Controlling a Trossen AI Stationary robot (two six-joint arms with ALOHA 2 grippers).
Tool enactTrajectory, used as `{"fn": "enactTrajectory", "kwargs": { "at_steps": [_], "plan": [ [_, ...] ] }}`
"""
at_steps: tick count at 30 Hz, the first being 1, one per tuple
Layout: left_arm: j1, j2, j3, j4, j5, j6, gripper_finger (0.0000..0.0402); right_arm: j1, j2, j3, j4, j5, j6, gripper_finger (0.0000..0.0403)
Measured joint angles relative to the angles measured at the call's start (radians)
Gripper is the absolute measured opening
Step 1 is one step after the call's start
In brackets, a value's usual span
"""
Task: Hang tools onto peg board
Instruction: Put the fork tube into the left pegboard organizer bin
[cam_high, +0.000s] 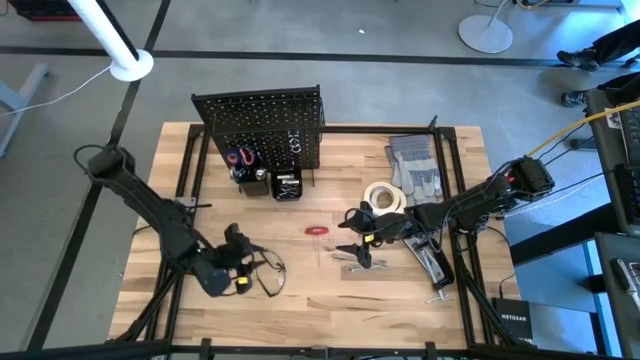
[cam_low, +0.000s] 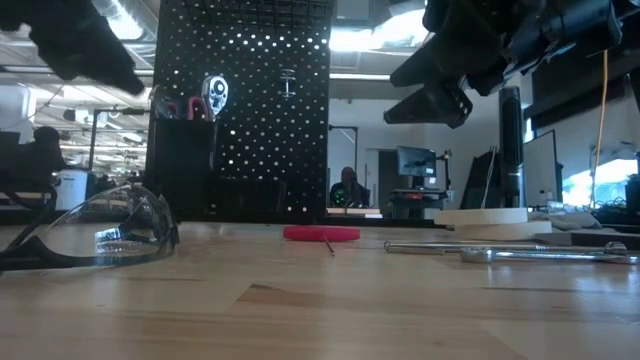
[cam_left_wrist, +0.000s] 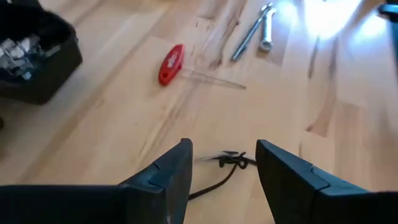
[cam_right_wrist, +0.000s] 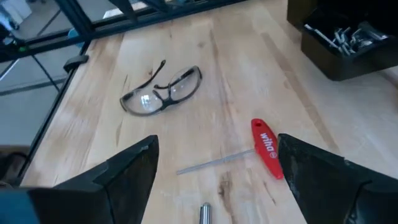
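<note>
Where readable, red handle (cam_right_wrist: 267, 148) printed "wiha", near safety glasses (cam_right_wrist: 163, 91)

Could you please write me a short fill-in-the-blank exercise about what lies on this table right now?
1. The safety glasses lie on the table, just ahead of the ____ pincer.
2. The small key with the thin metal shaft has a ____ handle.
3. The tape roll lies beside the grey ____.
4. The right pincer hangs above the table with its jaws ____.

Missing words: left; red; gloves; open
</note>
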Motion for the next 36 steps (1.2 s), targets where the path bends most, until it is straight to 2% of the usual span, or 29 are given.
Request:
{"fn": "enactTrajectory", "kwargs": {
  "at_steps": [5,10,13,22,26,31,34,36],
  "plan": [
    [0.007,0.086,0.0,0.103,0.004,-0.079,0.0169,0.014,0.028,0.0,-0.026,-0.006,0.003,0.0324],
    [0.031,0.149,0.0,0.232,0.024,-0.094,0.0182,0.056,0.059,0.0,0.003,-0.001,-0.033,0.0324],
    [0.057,0.154,0.0,0.235,0.066,-0.111,0.0189,0.081,0.059,0.0,0.025,0.007,-0.023,0.0324],
    [0.075,0.154,0.0,0.286,0.072,-0.072,0.0194,0.117,0.053,0.002,0.028,0.001,0.01,0.0324],
    [0.073,0.154,0.0,0.357,0.081,-0.037,0.0194,0.118,0.053,0.022,0.02,-0.082,0.022,0.0324],
    [0.072,0.154,0.0,0.412,0.09,0.009,0.0194,0.177,0.052,0.06,-0.06,-0.205,0.121,0.0324],
    [0.074,0.154,0.0,0.416,0.091,0.019,0.0194,0.223,0.052,0.063,-0.126,-0.21,0.155,0.0324],
    [0.077,0.154,0.0,0.413,0.091,0.026,0.0194,0.247,0.052,0.063,-0.185,-0.172,0.156,0.0324]
  ]
}}
